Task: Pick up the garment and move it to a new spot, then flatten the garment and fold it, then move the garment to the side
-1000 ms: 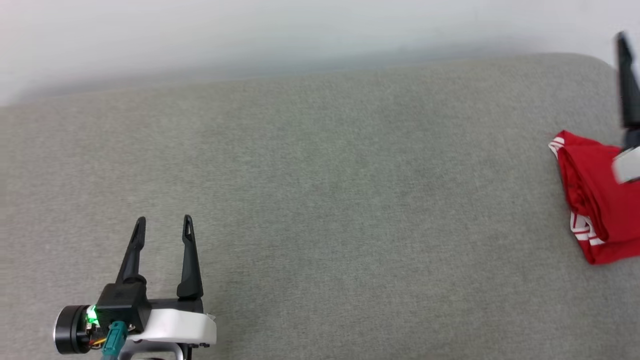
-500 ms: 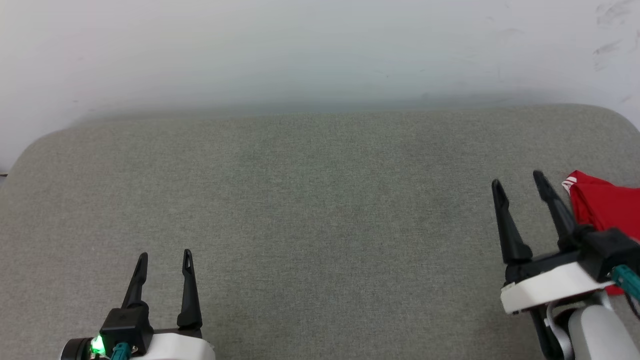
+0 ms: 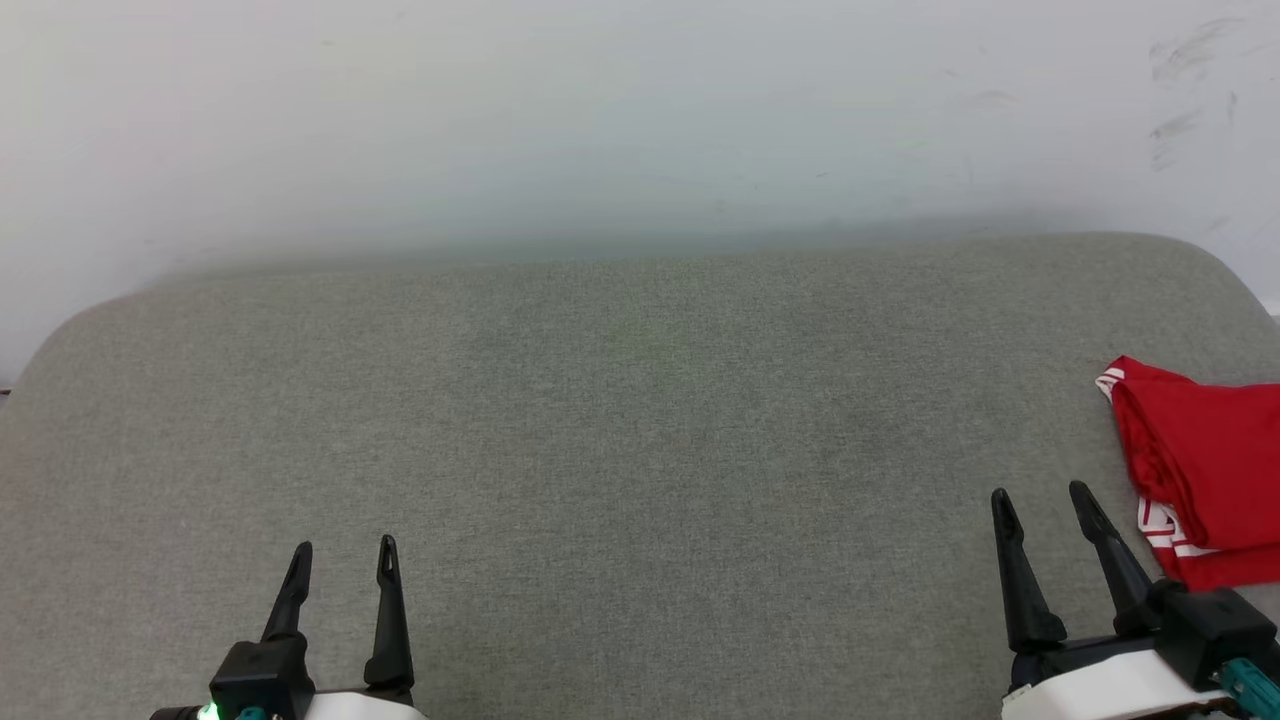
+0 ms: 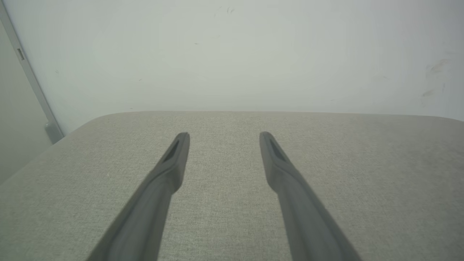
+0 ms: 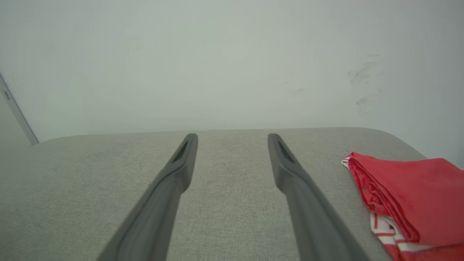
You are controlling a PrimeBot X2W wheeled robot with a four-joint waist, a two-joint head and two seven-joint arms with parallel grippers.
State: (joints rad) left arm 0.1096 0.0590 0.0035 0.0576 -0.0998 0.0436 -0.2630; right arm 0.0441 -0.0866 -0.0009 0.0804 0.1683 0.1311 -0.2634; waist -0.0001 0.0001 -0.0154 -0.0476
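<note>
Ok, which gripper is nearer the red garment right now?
Right. The right gripper, open and empty, sits just beside the folded garment, not touching it. The left gripper, also open, is far off on the opposite side.

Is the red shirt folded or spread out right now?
Folded. The shirt lies as a compact layered bundle, with striped trim peeking out between red layers.

Head view looks down on the cushion [image 3: 640, 420]; 2 wrist views skim it toward the wall [image 4: 232, 54].
</note>
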